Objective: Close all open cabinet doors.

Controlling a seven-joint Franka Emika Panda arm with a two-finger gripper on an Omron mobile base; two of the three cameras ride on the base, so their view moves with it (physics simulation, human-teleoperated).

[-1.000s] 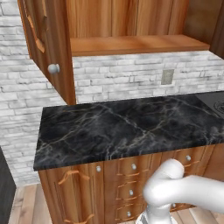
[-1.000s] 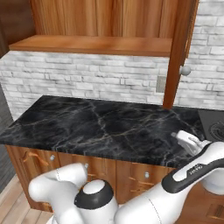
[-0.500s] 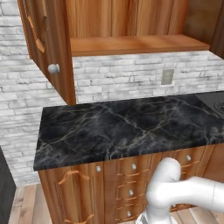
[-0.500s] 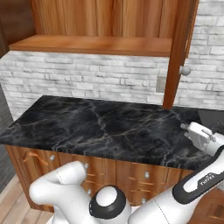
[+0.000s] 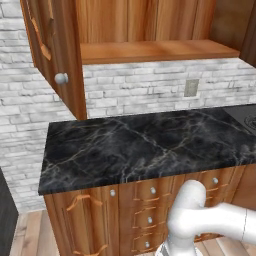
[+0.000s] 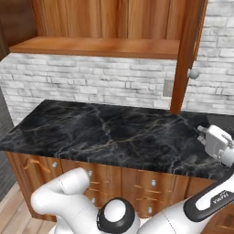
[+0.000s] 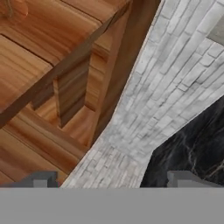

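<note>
Two cabinet doors stand open over the black marble counter (image 5: 145, 145). The left door (image 5: 50, 45) swings out toward me with its round silver knob (image 5: 61, 78). The right door (image 6: 187, 50) stands edge-on with its knob (image 6: 194, 73), and shows dark at the frame edge (image 5: 248, 30). Between them lies the bare cabinet shelf (image 5: 155, 50). My gripper (image 6: 206, 135) hovers low over the counter's right end, below and right of the right door. In the hand view my gripper (image 7: 114, 181) is open with nothing between its tips, facing wooden cabinet parts and brick wall.
A white brick wall (image 5: 150, 90) with a grey outlet (image 5: 191, 87) backs the counter. Wooden drawer fronts with small knobs (image 5: 152, 190) sit below it. A stove corner (image 5: 247, 117) shows at the counter's right end. My arm's white links (image 6: 68, 196) crowd the foreground.
My hand has slid to the right over the counter's right end, and the arm's lower links have swung with it. Both cabinet doors stand as before.
</note>
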